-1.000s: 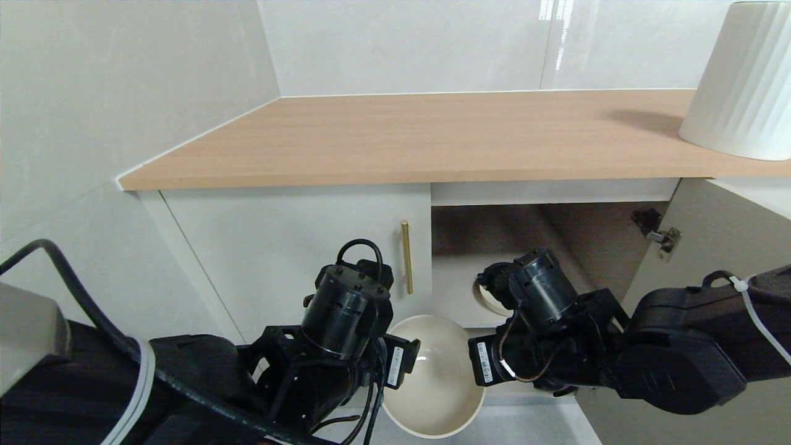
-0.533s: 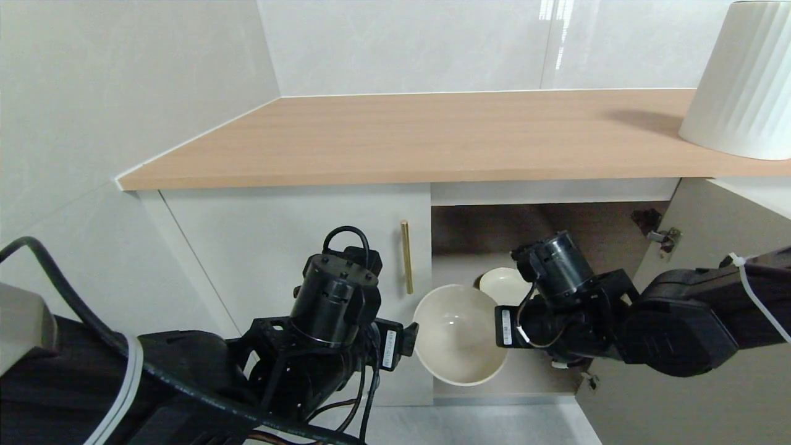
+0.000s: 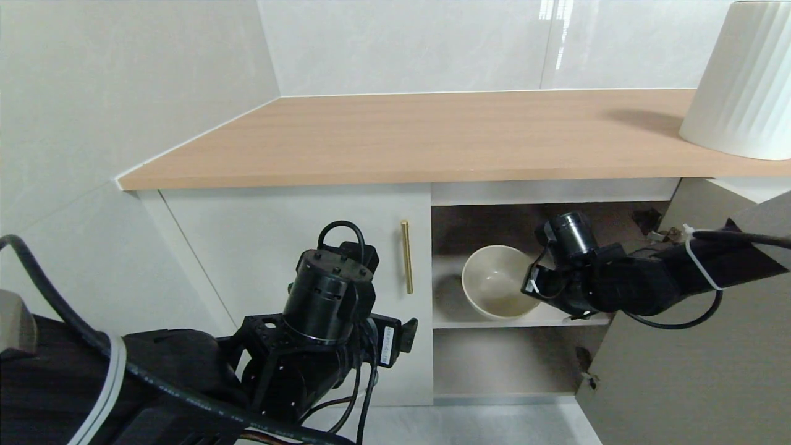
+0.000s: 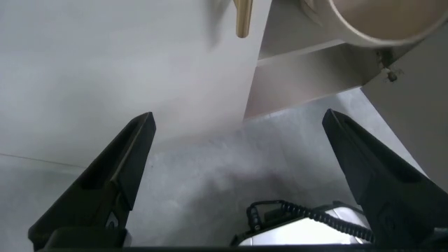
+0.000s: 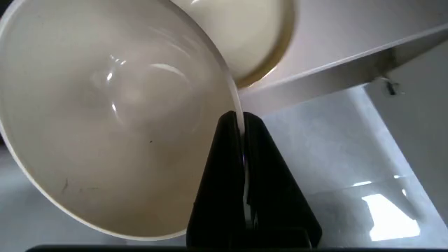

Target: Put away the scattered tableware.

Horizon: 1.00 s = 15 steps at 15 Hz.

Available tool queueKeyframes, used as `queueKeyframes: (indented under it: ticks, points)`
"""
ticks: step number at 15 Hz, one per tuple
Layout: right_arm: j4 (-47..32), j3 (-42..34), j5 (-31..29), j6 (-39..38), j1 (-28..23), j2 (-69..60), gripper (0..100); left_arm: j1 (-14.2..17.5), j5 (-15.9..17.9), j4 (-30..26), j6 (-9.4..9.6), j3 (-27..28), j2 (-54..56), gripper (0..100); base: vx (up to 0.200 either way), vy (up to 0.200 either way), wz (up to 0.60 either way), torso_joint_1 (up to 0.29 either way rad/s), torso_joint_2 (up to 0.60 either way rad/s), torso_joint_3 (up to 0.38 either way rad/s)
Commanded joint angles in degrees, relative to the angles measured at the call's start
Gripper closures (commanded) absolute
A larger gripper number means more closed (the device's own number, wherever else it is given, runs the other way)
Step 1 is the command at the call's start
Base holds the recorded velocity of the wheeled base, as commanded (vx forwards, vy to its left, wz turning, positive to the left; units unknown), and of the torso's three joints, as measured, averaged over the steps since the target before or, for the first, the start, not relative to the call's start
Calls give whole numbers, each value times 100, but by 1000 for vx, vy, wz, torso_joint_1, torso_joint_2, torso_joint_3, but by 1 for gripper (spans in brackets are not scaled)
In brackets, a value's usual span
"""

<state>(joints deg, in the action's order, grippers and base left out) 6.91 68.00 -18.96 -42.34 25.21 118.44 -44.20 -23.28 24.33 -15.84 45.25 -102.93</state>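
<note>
Under the desk (image 3: 432, 136), the open cabinet (image 3: 488, 222) lies ahead of my right hand (image 3: 534, 287), with its shelf (image 3: 451, 315) just below. The bowl (image 3: 494, 287) hangs tilted from that hand, clamped by the rim, over the shelf; I cannot tell whether it touches yet. A smaller dish (image 5: 269, 35) sits just beyond it. I'd level the bowl, lower it flat onto the dish, then release gently. My left hand (image 4: 238, 119) hangs spread wide and empty

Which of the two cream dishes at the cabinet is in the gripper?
The larger, deeper cream ceramic bowl: the right gripper pinches its rim. The smaller cream dish beyond it is free.
</note>
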Motion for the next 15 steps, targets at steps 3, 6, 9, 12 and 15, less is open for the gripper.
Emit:
queueKeyframes:
  ticks: [3,6,9,12,15]
  points:
    - [557,82,-126,-152,-192,425,100,-1,-1,1,-7,1,9,0,0,0,0,0,0,0]
    - [777,56,-143,-143,-253,513,100,-1,-1,1,-7,1,18,0,0,0,0,0,0,0]
    - [1102,100,-152,-134,-403,654,100,-1,-1,1,-7,1,18,0,0,0,0,0,0,0]
    - [1304,187,-179,-99,-543,794,100,-1,-1,1,-7,1,9,0,0,0,0,0,0,0]
    - [1304,398,-196,-99,-649,1146,100,-1,-1,1,-7,1,9,0,0,0,0,0,0,0]
